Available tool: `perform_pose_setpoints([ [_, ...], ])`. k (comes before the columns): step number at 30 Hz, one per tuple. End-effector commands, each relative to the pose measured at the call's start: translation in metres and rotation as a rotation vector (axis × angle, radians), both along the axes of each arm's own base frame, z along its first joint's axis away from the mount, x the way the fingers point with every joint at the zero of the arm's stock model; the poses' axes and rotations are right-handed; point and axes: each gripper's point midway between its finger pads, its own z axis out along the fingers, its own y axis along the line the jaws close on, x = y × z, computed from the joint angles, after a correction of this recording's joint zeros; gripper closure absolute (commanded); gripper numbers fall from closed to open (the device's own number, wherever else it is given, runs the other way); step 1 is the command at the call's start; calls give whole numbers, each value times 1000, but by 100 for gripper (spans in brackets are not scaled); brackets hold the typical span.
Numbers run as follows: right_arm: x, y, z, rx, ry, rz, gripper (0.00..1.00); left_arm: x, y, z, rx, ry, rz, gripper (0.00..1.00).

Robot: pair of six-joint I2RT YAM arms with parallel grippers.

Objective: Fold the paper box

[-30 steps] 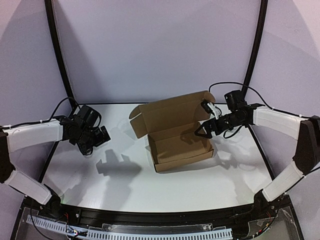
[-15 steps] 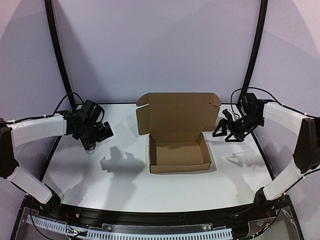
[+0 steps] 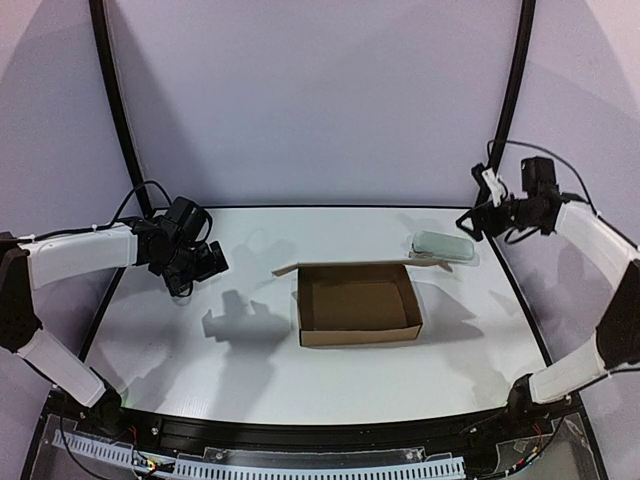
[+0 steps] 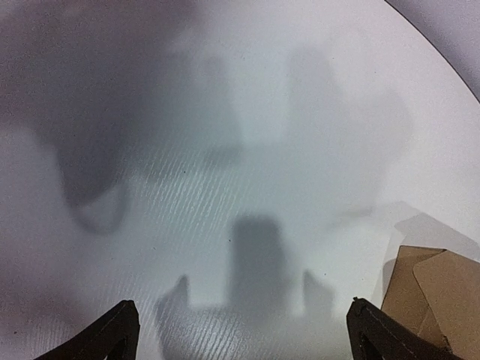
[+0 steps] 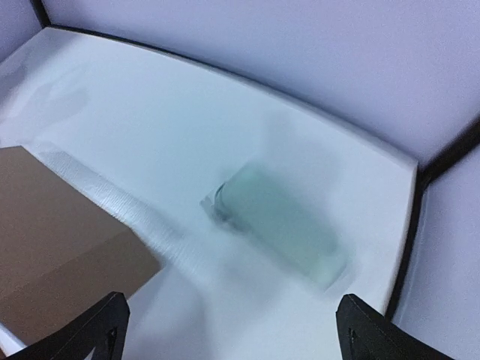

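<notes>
Position of the paper box (image 3: 358, 305): centre of the white surface (image 3: 200, 370), resting on its base with the open face up. Its long axis runs from 9 o'clock to 3 o'clock in the overhead view, with the short walls at those two ends. The tray (image 3: 360, 334) is a shallow rectangle with four walls standing. Inside it, only its own brown cardboard floor shows. The lid panel (image 3: 360, 267) is hinged along the long wall at 12 o'clock and leans back away from the tray. From overhead it reads as a narrow brown strip with a small tab projecting at each end. Whether the lid lies flat on the surface cannot be determined. A pale translucent object (image 3: 443, 246) lies on the surface at 2 o'clock from the tray, just beside the lid's 3 o'clock tab. Contact between the two cannot be confirmed, and the right wrist view shows the object only as a blur. The left pincer (image 3: 205, 263) hangs above the surface at 9 o'clock, well apart from the box, with its fingers spread wide and nothing between them. The right pincer (image 3: 478, 216) is raised near the far corner at 2 o'clock, above the translucent object, with its fingers likewise spread and gripping nothing.
</notes>
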Motion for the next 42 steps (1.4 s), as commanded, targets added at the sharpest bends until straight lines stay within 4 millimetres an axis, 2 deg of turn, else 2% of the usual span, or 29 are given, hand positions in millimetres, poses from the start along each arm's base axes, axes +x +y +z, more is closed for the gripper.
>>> perform_pose_setpoints([
  [1, 33, -8, 9, -232, -176, 388, 2, -1, 6, 13, 14, -33, 24, 1],
  [3, 53, -22, -10, -337, -110, 430, 2, -3, 9, 13, 21, -31, 37, 1],
  [4, 60, -28, -29, -369, -38, 468, 2, -4, 11, 13, 21, -24, 46, 1],
  [5, 63, -32, -29, -399, -19, 500, 2, -6, 11, 11, 18, -18, 55, 1],
  [6, 71, -34, -47, -399, 29, 543, 2, -7, 12, 10, 15, -14, 60, 1],
  [7, 76, -35, -47, -409, 33, 567, 2, -8, 11, 8, 10, -7, 61, 1],
  [8, 87, -38, -59, -414, 50, 584, 2, -8, 10, 7, -2, -1, 67, 1],
  [9, 97, -39, -59, -429, 34, 586, 2, -8, 9, 4, -10, 7, 73, 1],
  [11, 123, -42, -72, -441, 9, 597, 2, -7, 5, 2, -26, 15, 71, 1],
  [12, 131, -39, -81, -424, 9, 614, 2, -7, 3, 0, -30, 22, 69, 1],
  [14, 138, -30, -86, -386, -12, 676, 2, -6, 1, -1, -29, 31, 61, 1],
  [15, 140, -27, -103, -378, 20, 716, 2, -5, 1, -2, -23, 39, 57, 1],
  [17, 139, -26, -117, -396, 71, 752, 2, -5, 1, -2, -7, 50, 54, 1],
  [19, 138, -28, -139, -418, 110, 784, 2, -4, 1, -1, 3, 58, 50, 1],
  [21, 130, -23, -147, -386, 130, 829, 2, -5, 2, -2, 12, 68, 48, 1],
  [23, 119, -16, -148, -343, 152, 863, 2, -4, 1, -2, 14, 71, 45, 1],
  [25, 103, -4, -152, -275, 170, 926, 2, -3, -1, -4, 12, 75, 34, 1],
  [26, 101, -2, -156, -272, 180, 933, 2, -3, -1, -4, 13, 75, 33, 1],
  [27, 102, -3, -168, -298, 196, 934, 2, -1, -2, -4, 15, 76, 31, 1],
  [29, 114, -5, -183, -318, 202, 891, 2, 0, -2, -4, 25, 85, 26, 1],
  [33, 136, -1, -193, -350, 176, 826, 3, 3, -3, 3, 30, 76, 17, 1],
  [38, 147, 0, -194, -383, 144, 789, 11, 3, -4, 11, 17, 53, 9, 1],
  [41, 150, 7, -169, -349, 102, 760, 28, 2, -5, 17, 9, 40, 0, 1],
  [42, 146, 11, -148, -324, 76, 746, 35, 1, -7, 24, -4, 24, -22, 1],
])
